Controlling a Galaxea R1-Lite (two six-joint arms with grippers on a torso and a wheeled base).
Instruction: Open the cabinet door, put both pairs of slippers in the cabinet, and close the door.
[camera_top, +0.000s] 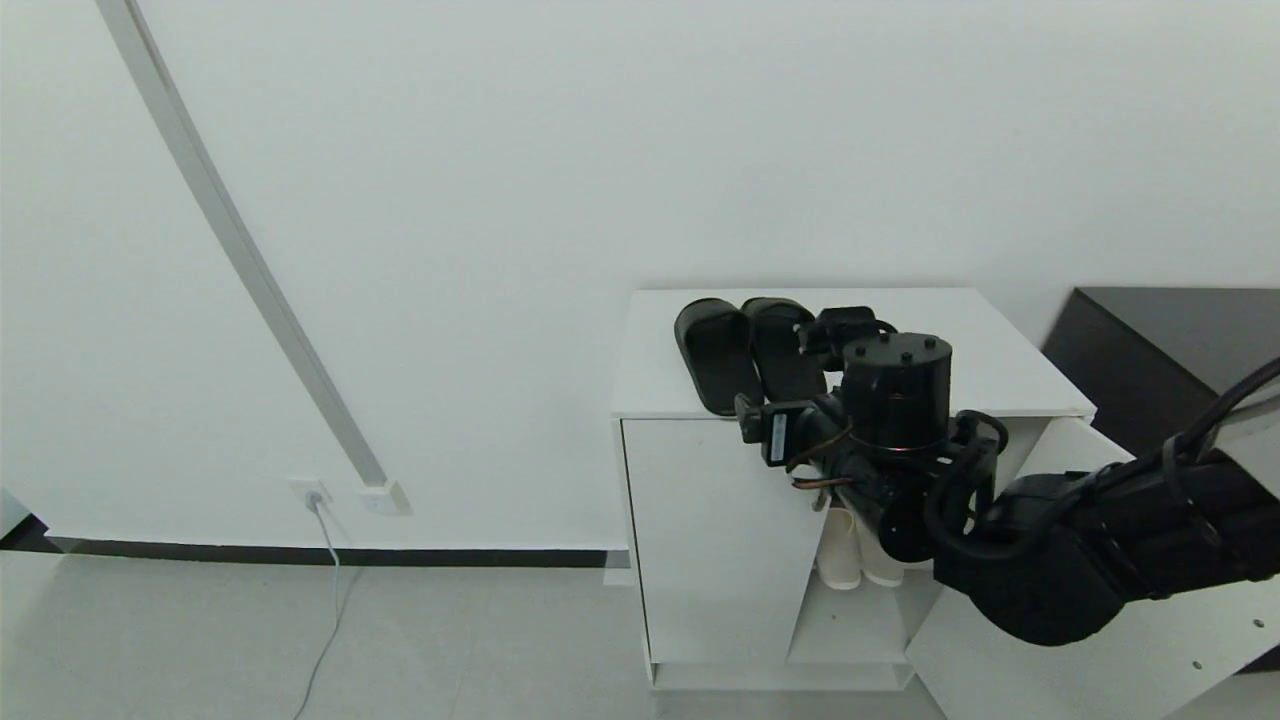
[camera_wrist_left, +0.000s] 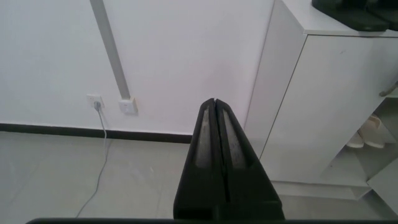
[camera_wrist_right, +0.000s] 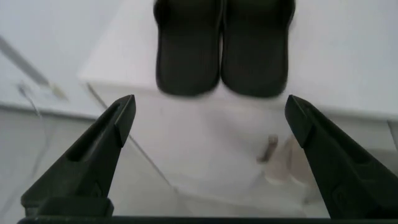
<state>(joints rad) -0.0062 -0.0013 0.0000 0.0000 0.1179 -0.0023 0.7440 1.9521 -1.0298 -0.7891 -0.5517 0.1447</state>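
I judge the task a little past halfway. The right-hand cabinet door (camera_top: 1000, 680) is swung open, below and to the outside of my right arm, so step 1 is done. The white slippers (camera_top: 855, 550) stand on a shelf inside the cabinet (camera_top: 700, 540), below my right gripper (camera_wrist_right: 211, 106) and set further back, so I count 1 of the 2 pairs as stored.

The black slippers (camera_wrist_right: 221, 43) are not yet stored. They lie side by side on the cabinet top, just ahead of the right gripper and a little above its fingertips, with their near ends at the front edge. The gripper's fingers are spread wide and hold nothing. The pair sits roughly centred in the gap ahead of them, and nothing touches it.

My left gripper (camera_wrist_left: 214, 109) has its fingers pressed together and is empty. It hangs well off to the side, with the cabinet's side wall and closed left door ahead of it.

What remains, as I read it:
- grip the black pair
- bring it down past the top edge and onto a shelf
- swing the open door shut
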